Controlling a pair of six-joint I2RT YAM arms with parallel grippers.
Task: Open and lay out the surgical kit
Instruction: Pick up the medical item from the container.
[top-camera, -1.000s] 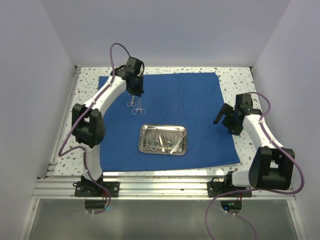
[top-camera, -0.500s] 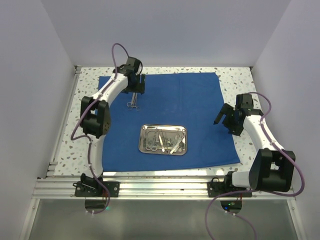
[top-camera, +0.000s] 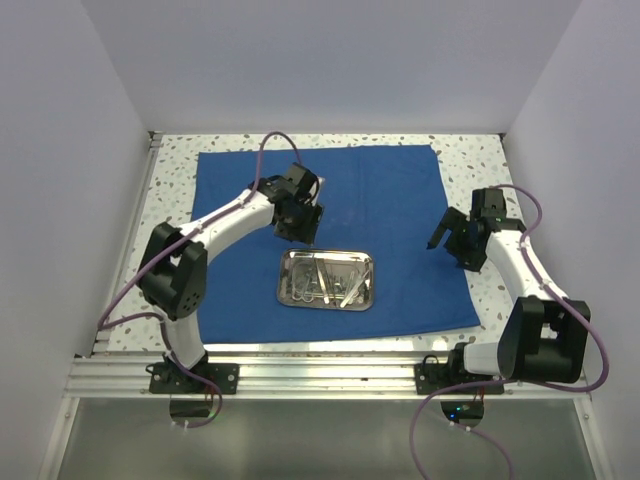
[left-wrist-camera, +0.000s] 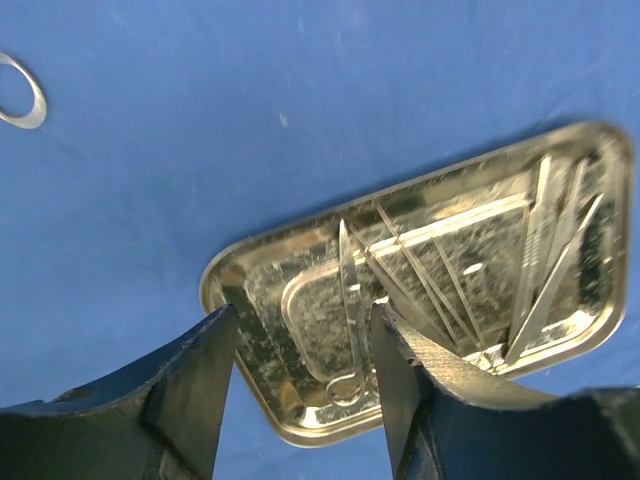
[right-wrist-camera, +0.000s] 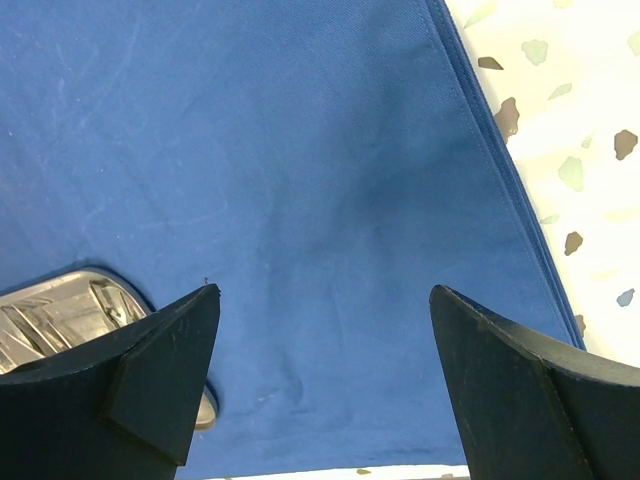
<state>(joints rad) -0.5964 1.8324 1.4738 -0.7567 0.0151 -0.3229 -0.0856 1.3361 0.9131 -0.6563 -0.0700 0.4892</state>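
The royal-blue cloth (top-camera: 380, 200) lies spread flat on the table. On its near middle sits the steel tray (top-camera: 325, 280), which holds several thin steel instruments (left-wrist-camera: 350, 290): ring-handled ones on the left and tweezers (left-wrist-camera: 545, 270) on the right. My left gripper (top-camera: 305, 233) hovers just above the tray's far left corner, open and empty, with the tray (left-wrist-camera: 250, 300) showing between its fingers (left-wrist-camera: 200, 370). A steel finger ring (left-wrist-camera: 20, 90) of one instrument lies on the cloth behind it. My right gripper (top-camera: 440, 235) hangs wide open and empty over the cloth's right part (right-wrist-camera: 330, 180).
Speckled white tabletop (top-camera: 480, 155) frames the cloth, whose right edge (right-wrist-camera: 500, 170) runs just right of the right gripper. White walls close in the table on three sides. The aluminium rail (top-camera: 320, 375) with both arm bases lies along the near edge.
The left gripper opened, left a ring-handled instrument on the far left of the cloth, and swung right and nearer to the tray. The right arm has not moved.
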